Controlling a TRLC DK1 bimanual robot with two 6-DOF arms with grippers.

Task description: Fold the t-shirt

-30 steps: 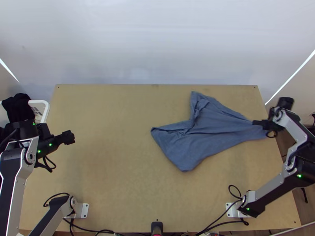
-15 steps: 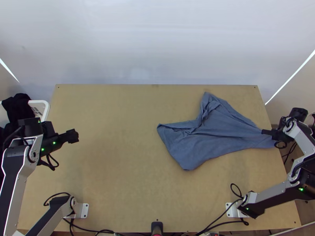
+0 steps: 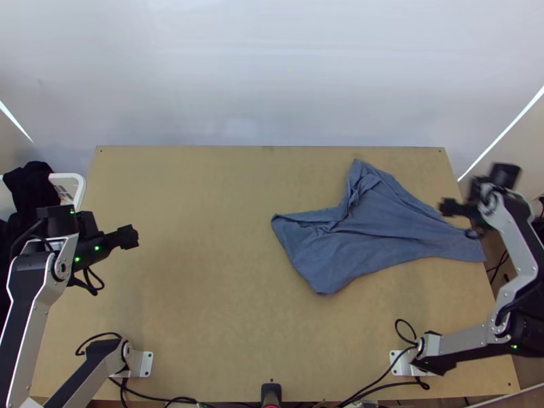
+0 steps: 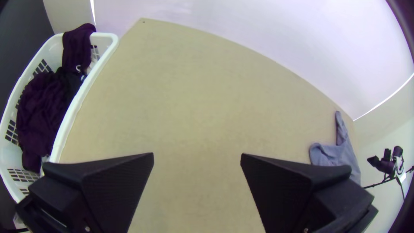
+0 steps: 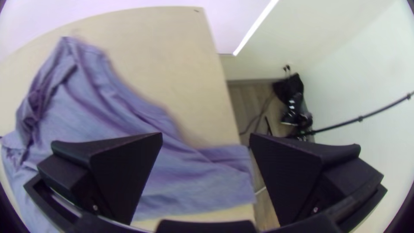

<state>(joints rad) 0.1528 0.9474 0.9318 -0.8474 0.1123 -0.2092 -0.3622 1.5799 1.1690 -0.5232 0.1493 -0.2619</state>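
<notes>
passable: over table [image 3: 204, 238] middle | obstacles: left arm [image 3: 27, 296], basket [image 3: 79, 194], right arm [image 3: 511, 238]

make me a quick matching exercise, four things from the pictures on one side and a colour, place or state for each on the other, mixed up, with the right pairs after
1. t-shirt
2. basket
3. left gripper
4. right gripper

A. open, near the right edge of the table
B. white, with dark cloth in it
C. blue, lying creased and uneven
D. open, over the table's left side

Right pairs: 1-C, 2-B, 3-D, 4-A
</notes>
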